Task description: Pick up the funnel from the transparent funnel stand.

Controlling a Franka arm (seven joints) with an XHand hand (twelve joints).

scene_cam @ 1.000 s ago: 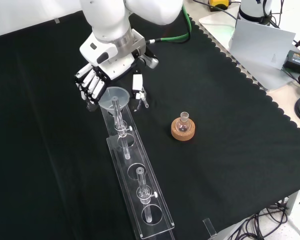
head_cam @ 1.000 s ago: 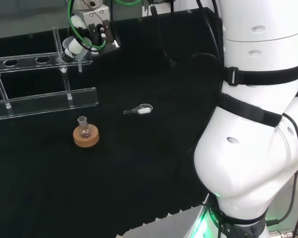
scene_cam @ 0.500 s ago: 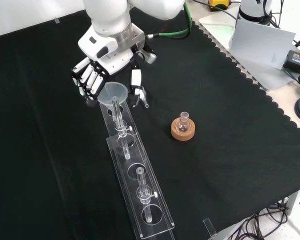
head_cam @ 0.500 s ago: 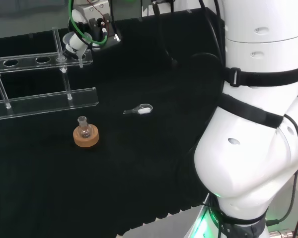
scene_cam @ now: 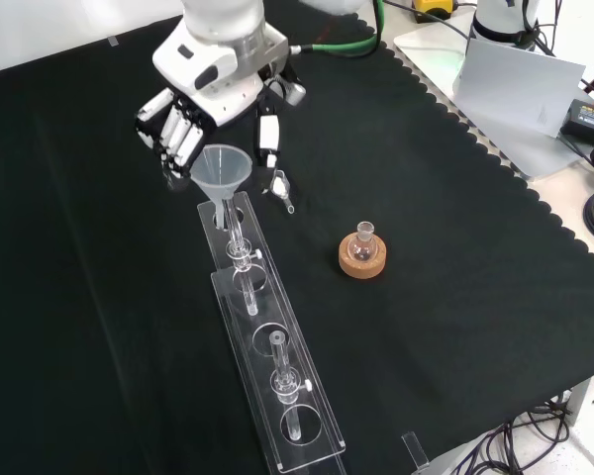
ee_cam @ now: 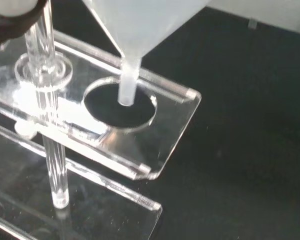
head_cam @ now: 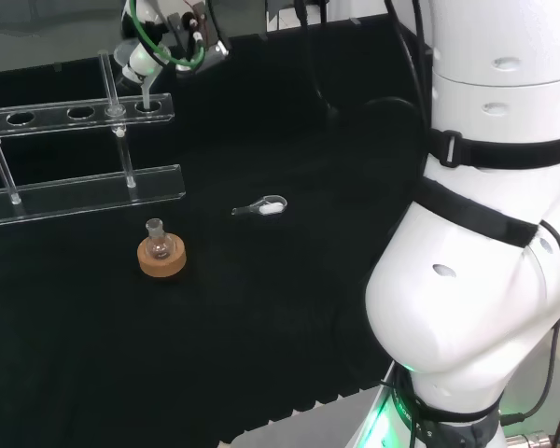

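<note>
1. Now gripping funnel between curled fingers and thumb; stem tip just above the end hole of stand.
2. Could snag the hole rim if swung sideways too soon, tipping the funnel out of the fingers.
3. Raised since a second ago: stem out of the hole, hand higher.

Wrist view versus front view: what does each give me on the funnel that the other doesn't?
The wrist view shows the funnel spout tip just above the end hole of the funnel stand. The front view shows the robot hand curled around the funnel's cone, plus the small flask on its cork ring to the right. Both show the funnel over the stand's end hole.
</note>
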